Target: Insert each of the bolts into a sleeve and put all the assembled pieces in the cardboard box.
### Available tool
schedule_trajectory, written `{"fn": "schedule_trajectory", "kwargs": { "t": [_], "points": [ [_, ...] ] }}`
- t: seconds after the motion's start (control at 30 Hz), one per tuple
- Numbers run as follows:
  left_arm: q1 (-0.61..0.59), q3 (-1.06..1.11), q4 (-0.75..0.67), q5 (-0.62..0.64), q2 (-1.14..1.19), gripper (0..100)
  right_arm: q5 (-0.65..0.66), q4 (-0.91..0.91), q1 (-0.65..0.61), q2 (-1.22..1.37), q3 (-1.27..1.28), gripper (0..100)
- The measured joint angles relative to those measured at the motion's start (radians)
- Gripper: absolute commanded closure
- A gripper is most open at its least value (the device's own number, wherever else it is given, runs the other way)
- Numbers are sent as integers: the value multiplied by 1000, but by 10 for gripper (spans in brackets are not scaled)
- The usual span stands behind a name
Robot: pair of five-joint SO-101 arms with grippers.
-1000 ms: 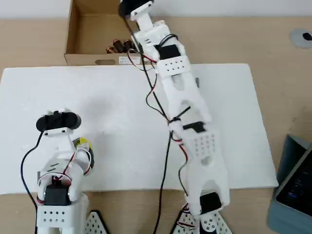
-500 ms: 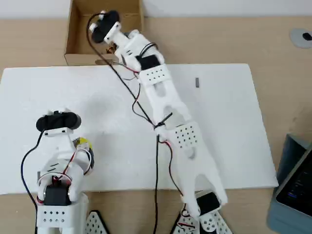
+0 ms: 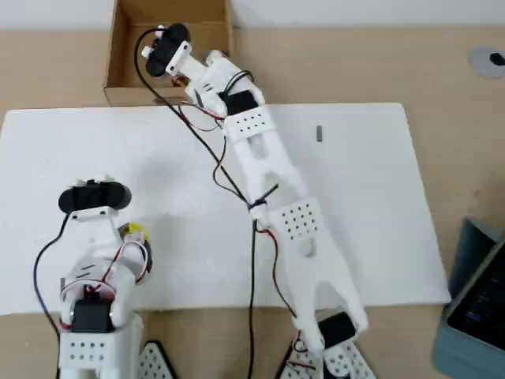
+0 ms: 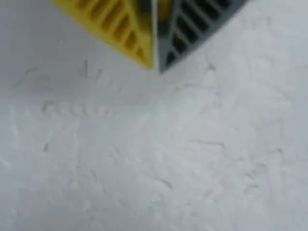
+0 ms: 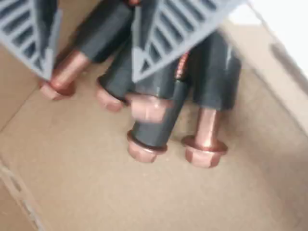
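Note:
The cardboard box (image 3: 118, 55) stands at the table's back left. My right arm stretches across the white mat into it, and the right gripper (image 3: 183, 77) hangs low inside. In the right wrist view the right gripper (image 5: 91, 74) is open, its grey fingers (image 5: 166, 33) spread above several assembled pieces (image 5: 154, 120). These are copper bolts in dark sleeves, lying side by side on the box floor (image 5: 96, 192). One bolt head (image 5: 149, 108) below the fingers looks smeared. My left gripper (image 4: 155, 67) is shut on nothing, yellow and grey tips together over the mat, at the front left (image 3: 132, 233).
The white foam mat (image 3: 363, 197) covers most of the table. A small dark piece (image 3: 319, 133) lies on it at the back right. A grey device (image 3: 481, 300) sits off the mat at the right edge. Cables trail along the right arm.
The right arm has swung left from the box's right wall to over its middle. The left arm has stayed where it was.

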Motion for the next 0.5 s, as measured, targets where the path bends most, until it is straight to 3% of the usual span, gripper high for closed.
{"fn": "schedule_trajectory", "kwargs": {
  "t": [0.17, 0.3, 0.5],
  "points": [
    [0, 0, 0, 0, 0, 998, 0, 5, 0, 0, -21, 894],
    [-2, 0, 0, 0, 0, 998, 0, 71, 0, 0, -112, 992],
    [-5, 0, 0, 0, 0, 998, 0, 245, 0, 0, -287, 989]
  ]
}}
